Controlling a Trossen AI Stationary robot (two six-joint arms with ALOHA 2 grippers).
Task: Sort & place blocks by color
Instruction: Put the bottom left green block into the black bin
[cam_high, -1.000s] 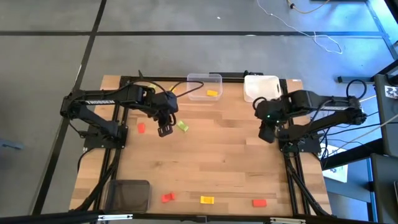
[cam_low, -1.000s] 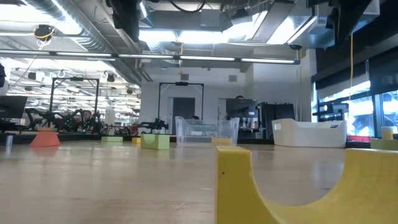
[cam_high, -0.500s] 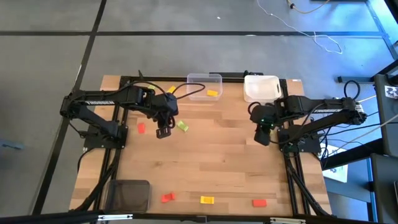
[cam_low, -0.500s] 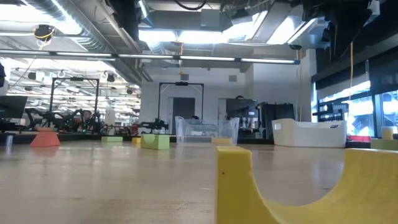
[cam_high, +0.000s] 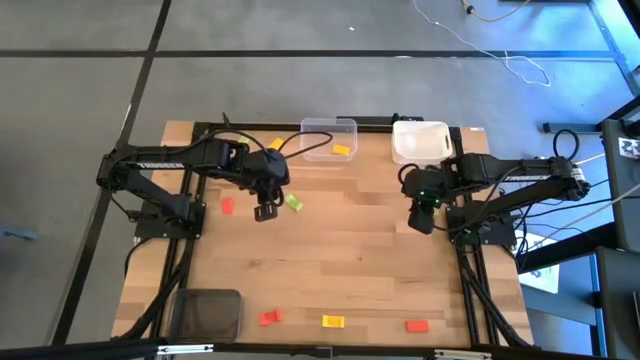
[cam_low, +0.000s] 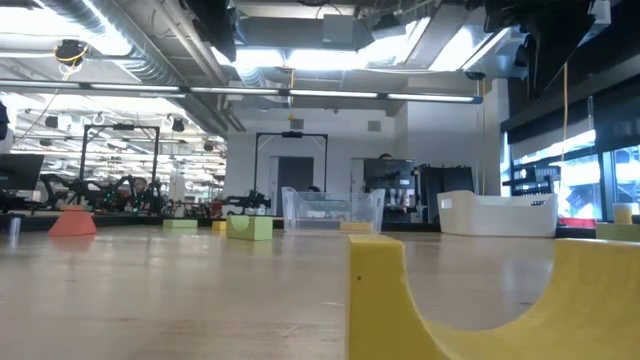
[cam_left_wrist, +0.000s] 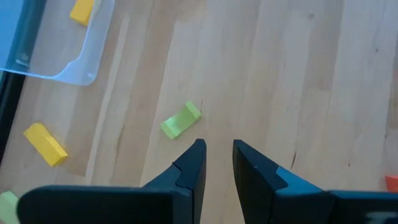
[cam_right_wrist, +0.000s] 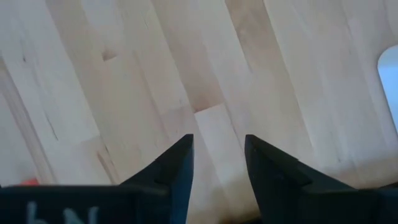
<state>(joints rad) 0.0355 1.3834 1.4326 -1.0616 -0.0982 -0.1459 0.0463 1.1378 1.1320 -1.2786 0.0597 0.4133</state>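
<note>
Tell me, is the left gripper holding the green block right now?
No, the left gripper has nothing between its fingers, and the green block lies on the table just ahead of them.

A green block (cam_high: 293, 203) lies flat mid-table beside a red one (cam_high: 227, 206). Red (cam_high: 268, 317), yellow (cam_high: 333, 321) and red (cam_high: 417, 325) blocks line the near edge.
</note>
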